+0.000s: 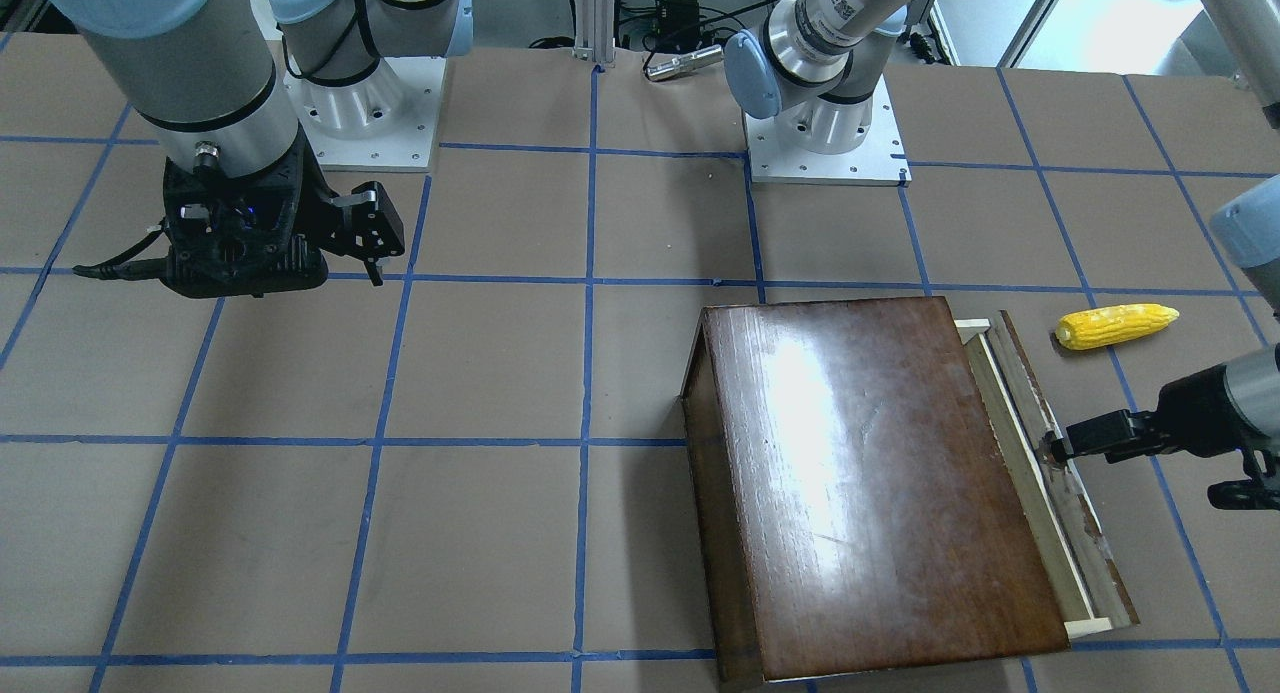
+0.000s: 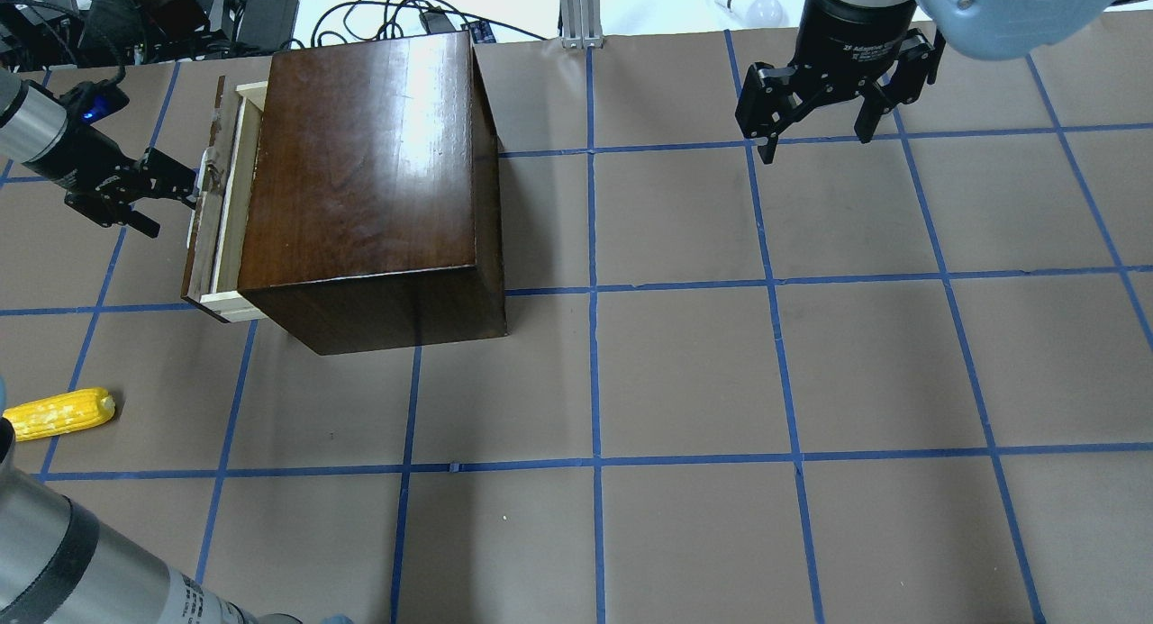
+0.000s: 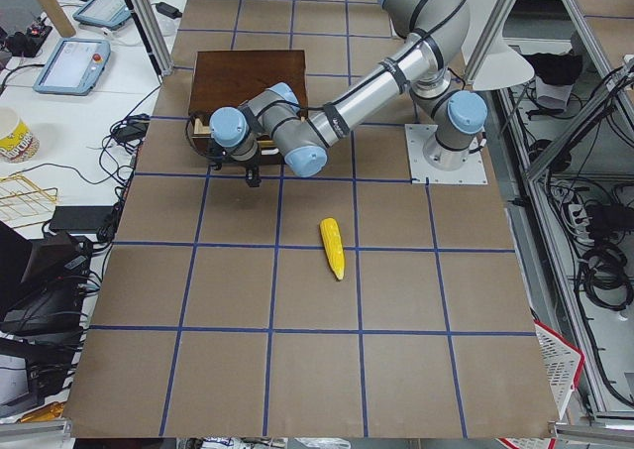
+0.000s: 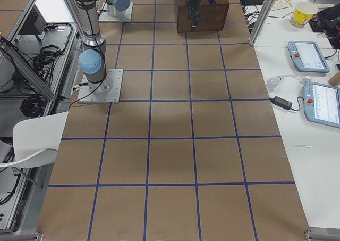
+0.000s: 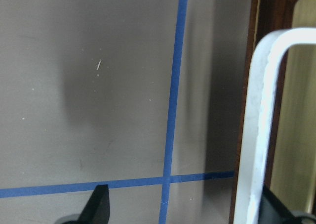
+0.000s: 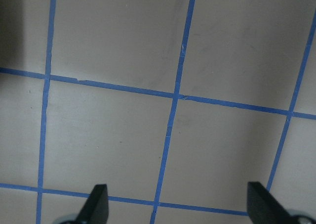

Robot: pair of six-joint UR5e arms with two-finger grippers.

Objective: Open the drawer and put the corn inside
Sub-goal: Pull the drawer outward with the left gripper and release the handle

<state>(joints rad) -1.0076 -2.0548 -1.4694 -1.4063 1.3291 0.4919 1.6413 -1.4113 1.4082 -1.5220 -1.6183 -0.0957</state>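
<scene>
The dark-brown cabinet (image 1: 870,473) (image 2: 360,174) stands on the table. Its drawer (image 1: 1060,493) (image 2: 212,237) is pulled out a little, and a strip of pale wood shows. My left gripper (image 2: 185,187) (image 1: 1060,443) is at the drawer front. In the left wrist view its fingers (image 5: 98,206) stand wide apart, with the white metal handle (image 5: 261,125) between them, close to one finger. The yellow corn (image 1: 1115,325) (image 2: 59,412) (image 3: 334,248) lies on the table beside the drawer's end, apart from it. My right gripper (image 2: 815,138) (image 1: 370,243) is open and empty, far from the cabinet.
The table is brown paper with a blue tape grid (image 6: 173,95). The two arm bases (image 1: 825,133) (image 1: 365,113) stand at the robot's edge. Cables and boxes (image 2: 180,12) lie beyond the far edge behind the cabinet.
</scene>
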